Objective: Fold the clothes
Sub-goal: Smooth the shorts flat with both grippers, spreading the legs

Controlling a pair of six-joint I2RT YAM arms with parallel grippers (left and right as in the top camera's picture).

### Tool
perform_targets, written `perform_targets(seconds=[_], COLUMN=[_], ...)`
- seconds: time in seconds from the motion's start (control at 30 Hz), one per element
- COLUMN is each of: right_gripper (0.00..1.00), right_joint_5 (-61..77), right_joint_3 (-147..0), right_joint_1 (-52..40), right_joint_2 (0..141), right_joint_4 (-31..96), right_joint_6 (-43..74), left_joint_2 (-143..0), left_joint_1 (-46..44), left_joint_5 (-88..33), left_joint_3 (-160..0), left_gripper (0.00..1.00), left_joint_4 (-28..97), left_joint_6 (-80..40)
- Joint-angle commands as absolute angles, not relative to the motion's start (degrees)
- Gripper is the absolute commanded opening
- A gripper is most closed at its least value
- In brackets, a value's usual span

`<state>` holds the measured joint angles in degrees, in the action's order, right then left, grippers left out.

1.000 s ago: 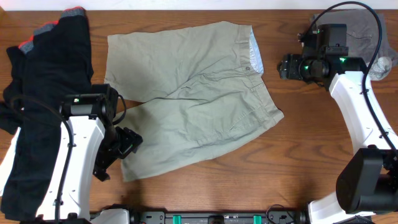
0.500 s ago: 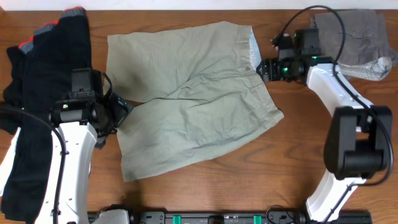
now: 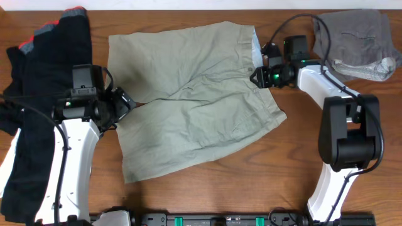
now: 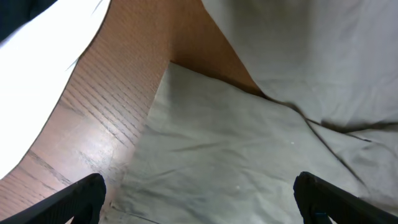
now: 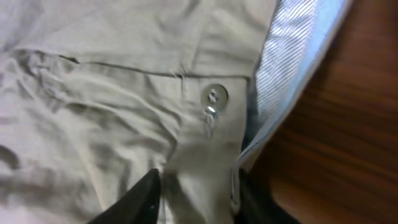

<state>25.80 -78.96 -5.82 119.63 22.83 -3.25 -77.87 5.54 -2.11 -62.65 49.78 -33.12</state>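
The khaki shorts (image 3: 195, 107) lie spread flat in the middle of the wooden table, with the waistband, button (image 5: 215, 96) and pale blue lining (image 5: 292, 56) at the right. My left gripper (image 3: 123, 103) is open, well above the left edge of the near leg (image 4: 205, 174), by the notch between the legs; its fingers (image 4: 199, 199) are wide apart and hold nothing. My right gripper (image 3: 257, 75) is at the waistband just below the button. Its fingers (image 5: 199, 196) are closing on a bunch of the waistband cloth.
Black garments with red-grey trim (image 3: 50, 75) lie in a pile along the left side, under my left arm. Grey shorts (image 3: 352, 34) and a small white item (image 3: 388, 64) lie at the back right. Bare wood (image 3: 301, 157) shows right of the shorts.
My left gripper has moved from the near leg's lower edge to the notch between the legs. My right gripper has moved left from beside the grey shorts onto the khaki waistband.
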Motion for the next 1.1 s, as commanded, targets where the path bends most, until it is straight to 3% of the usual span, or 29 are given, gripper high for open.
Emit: perform_targets(seconds=[0.0,0.07,0.17,0.3,0.77,0.93,0.97,1.07], right_gripper=[0.33,0.26,0.08,0.01,0.01,0.01,0.03,0.32], right_joint_5=[27.22,26.57,20.32,12.47,11.42,17.41,17.37,17.41], right_joint_3=[-78.96,-78.96,-78.96,-78.96,-78.96,-79.22,-79.46,-80.49], right_joint_1=[-7.07,-7.16,-6.98,-5.41,7.88,8.58,8.56,8.56], right_joint_2=[121.08,121.38,121.43,121.40,121.40,120.57,119.81,115.48], right_joint_4=[23.00,23.20,23.46,24.16,32.36,31.94,32.23,33.69], right_joint_6=[-3.27,-3.25,1.10,7.53,12.84,7.29,7.09,6.74], left_joint_2=[-79.05,-79.44,-79.88,-80.47,-85.95,-87.66,-87.50,-86.56], left_joint_1=[5.78,5.78,5.78,5.76,5.72,5.72,5.72,5.78], left_joint_5=[-0.80,-0.80,-0.82,-1.13,-2.66,-4.05,-4.05,-4.03], left_joint_3=[-62.67,-62.67,-62.67,-62.67,-62.67,-62.70,-62.83,-64.99], left_gripper=[0.98,0.98,0.98,0.98,0.98,0.98,0.98,0.98], left_joint_4=[49.52,49.50,49.52,48.86,46.37,44.36,43.94,44.25], left_joint_6=[-31.92,-31.92,-31.92,-31.94,-28.62,-22.11,-20.95,-18.96])
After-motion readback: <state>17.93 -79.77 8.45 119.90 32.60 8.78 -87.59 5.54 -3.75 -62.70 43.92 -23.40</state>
